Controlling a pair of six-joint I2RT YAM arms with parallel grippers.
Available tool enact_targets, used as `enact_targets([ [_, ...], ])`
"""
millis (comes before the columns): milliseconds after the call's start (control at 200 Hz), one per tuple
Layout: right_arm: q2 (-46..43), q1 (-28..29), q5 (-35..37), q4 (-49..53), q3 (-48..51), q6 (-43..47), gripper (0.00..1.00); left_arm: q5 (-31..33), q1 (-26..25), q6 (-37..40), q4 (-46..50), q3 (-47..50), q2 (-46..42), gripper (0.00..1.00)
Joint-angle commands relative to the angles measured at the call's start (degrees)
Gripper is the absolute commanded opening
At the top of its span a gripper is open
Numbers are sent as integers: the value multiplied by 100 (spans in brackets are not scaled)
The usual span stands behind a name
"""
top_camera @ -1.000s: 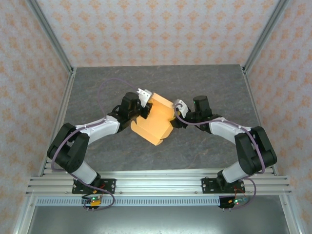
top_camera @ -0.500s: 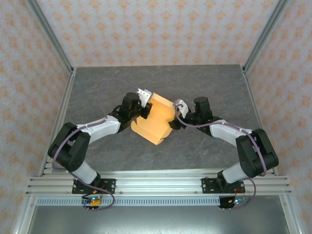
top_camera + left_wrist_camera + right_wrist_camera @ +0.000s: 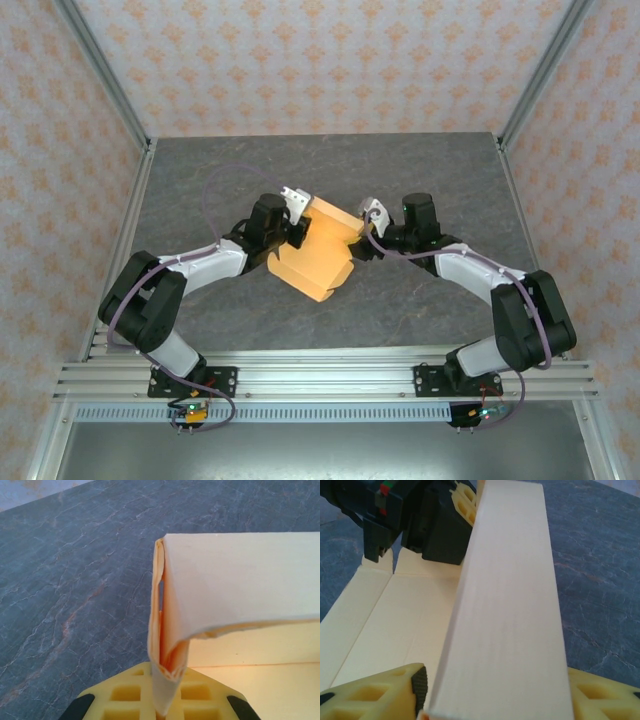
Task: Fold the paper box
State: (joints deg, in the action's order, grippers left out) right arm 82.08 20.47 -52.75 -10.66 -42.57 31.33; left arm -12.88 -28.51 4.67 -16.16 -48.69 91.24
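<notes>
The paper box (image 3: 318, 255) is a tan-orange cardboard piece, partly folded, held up between both arms at the table's middle. My left gripper (image 3: 297, 225) is shut on its left edge. In the left wrist view the doubled cardboard (image 3: 172, 645) is pinched between the yellow fingers (image 3: 125, 692) of the left gripper (image 3: 165, 685). My right gripper (image 3: 366, 235) is at the box's right side. In the right wrist view a raised panel (image 3: 510, 605) runs between the wide-apart jaws of the right gripper (image 3: 495, 680), with a thin gap at the left pad (image 3: 420, 680).
The grey marbled table (image 3: 440, 180) lies bare around the box. Patterned walls and metal frame posts (image 3: 100, 75) close in the back and sides. The arms' mounting rail (image 3: 320, 380) runs along the near edge.
My right gripper has opened wider and risen slightly. The box has settled a little lower and tighter. The left gripper keeps its pinch.
</notes>
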Motion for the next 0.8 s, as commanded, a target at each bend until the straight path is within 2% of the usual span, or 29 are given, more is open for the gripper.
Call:
enact_targets([
  [0,-56,-10,-75,219,-252,167,56,51,-41,101,-141,46,-137,0],
  [240,122,8,-128,59,-325,113,36,16,-58,36,-177,-44,-55,0],
  [355,164,71,-143,-86,-241,59,35,-7,-58,-19,-172,-75,-28,0],
  [395,193,81,-27,-220,-197,-23,38,57,-58,-63,-221,-46,-27,0],
  [481,196,112,693,-965,-17,-895,60,161,-58,-230,-326,0,12,0],
  [526,120,115,861,-1398,141,-1352,66,152,-58,-273,-321,-22,47,0],
  [626,-208,110,793,-1876,444,-1845,70,363,-66,-402,-405,3,90,0],
  [711,-481,115,645,-1631,484,-1900,71,613,-70,-492,-612,86,192,0],
  [796,-812,107,588,-1460,574,-2065,72,569,-97,-412,-782,66,377,0],
])
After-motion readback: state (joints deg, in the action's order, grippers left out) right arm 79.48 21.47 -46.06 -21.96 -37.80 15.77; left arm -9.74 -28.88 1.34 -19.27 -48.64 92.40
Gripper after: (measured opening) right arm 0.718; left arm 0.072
